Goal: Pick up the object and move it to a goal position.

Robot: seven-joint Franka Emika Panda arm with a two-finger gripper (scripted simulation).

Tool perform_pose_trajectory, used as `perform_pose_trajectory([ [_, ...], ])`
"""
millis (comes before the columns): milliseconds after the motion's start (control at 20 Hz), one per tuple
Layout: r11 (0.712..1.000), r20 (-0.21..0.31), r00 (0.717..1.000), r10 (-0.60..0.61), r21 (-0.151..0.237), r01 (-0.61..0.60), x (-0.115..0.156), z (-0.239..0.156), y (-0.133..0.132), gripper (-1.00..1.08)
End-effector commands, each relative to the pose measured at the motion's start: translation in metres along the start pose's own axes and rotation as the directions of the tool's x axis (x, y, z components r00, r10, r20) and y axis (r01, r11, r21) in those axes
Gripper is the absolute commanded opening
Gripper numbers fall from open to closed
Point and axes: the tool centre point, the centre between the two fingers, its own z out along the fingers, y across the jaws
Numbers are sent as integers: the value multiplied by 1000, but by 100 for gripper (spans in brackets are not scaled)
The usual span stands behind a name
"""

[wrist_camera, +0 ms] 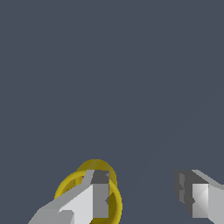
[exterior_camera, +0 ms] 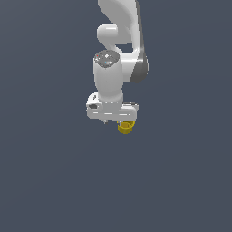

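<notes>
The object, a small mustard-yellow cup, stands upright with its mouth facing up, just under the white hand toward the exterior view's right. My gripper points straight down and is open. In the wrist view the cup shows as a yellow ring, partly cut off by the picture's edge. One finger lies over the cup's mouth. The other finger stands well apart from the cup with nothing touching it. The gripper has only the cup's near wall between its fingers. Whether the first finger reaches inside the cup I cannot tell.
The plain dark grey-blue floor spreads all around with no edges or other objects showing. The white arm rises above the hand to the top of the exterior view.
</notes>
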Motion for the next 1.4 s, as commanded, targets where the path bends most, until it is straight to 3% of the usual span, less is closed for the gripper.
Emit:
perform_pose_trajectory([
  [0, 999, 3, 999, 43, 21, -43, -6, 5, -4, 28],
  [250, 982, 17, 985, 171, 77, -172, -25, 17, -13, 28],
  [450, 943, 41, 951, 307, 122, -310, -46, 29, -20, 28],
  [700, 858, 83, 872, 482, 160, -489, -75, 44, -25, 28],
  [1050, 729, 129, 748, 651, 170, -663, -107, 59, -24, 28],
  [1350, 656, 148, 676, 722, 165, -737, -124, 66, -22, 28],
])
